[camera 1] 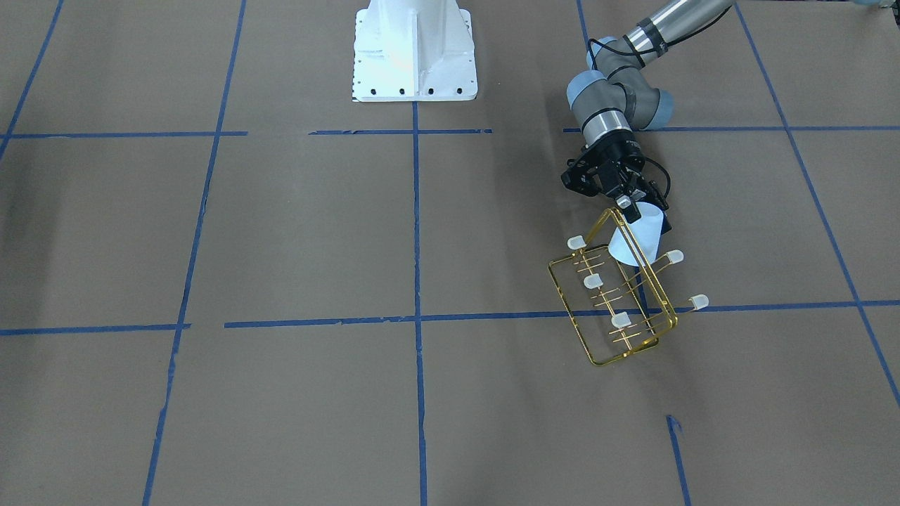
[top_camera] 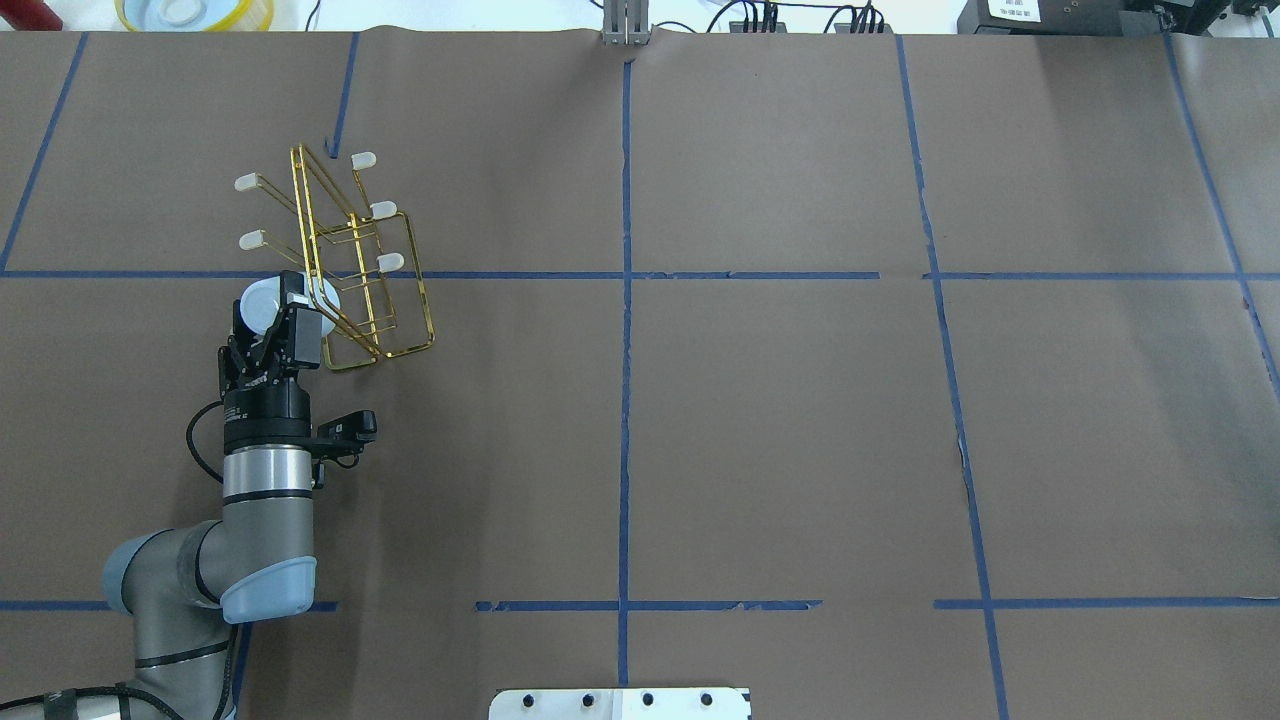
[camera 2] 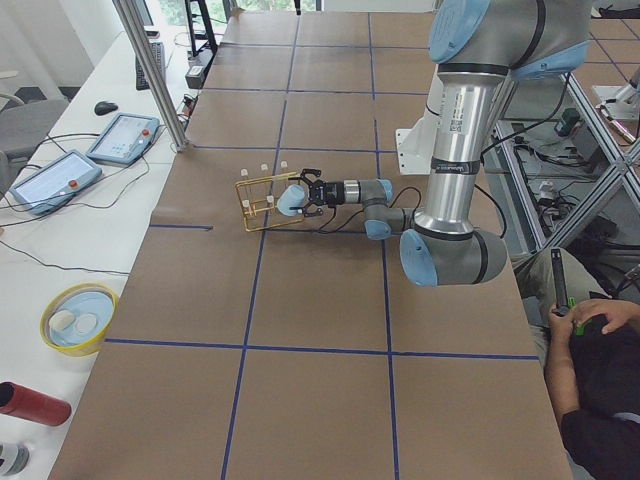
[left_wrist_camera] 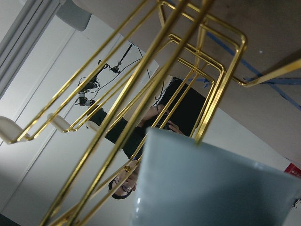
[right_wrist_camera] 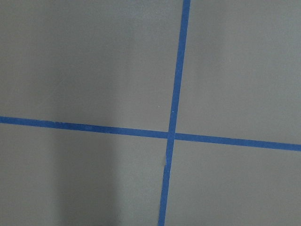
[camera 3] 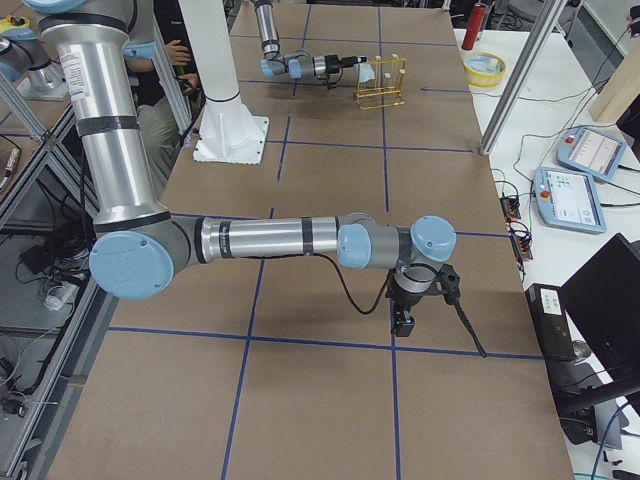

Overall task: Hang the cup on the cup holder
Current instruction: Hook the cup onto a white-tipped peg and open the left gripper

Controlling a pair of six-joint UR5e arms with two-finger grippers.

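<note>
Progress looks late but unfinished: the left claw is open around the cup, which rests at the end of the cup holder nearest the robot, just beside the upright loop handle. The cup lies tilted, with its open mouth turned toward the rack. The left wrist view shows its pale blue wall close behind crossing gold wires. Whether a prong is already inside the cup cannot be told, since the cup covers that spot in both the front and overhead views. By my reading, what is left is to draw the arm back without dragging the light wire rack. The rack stands on the tabletop on the robot's left side, with nothing hung on its other prongs. There is one cup and one cup holder. Five white-capped prongs can be counted, three on one side and two on the other, and the cup sits where a sixth would be. The right claw hangs over bare tabletop well apart from the rack, and I cannot tell whether it is released or clenched.
</note>
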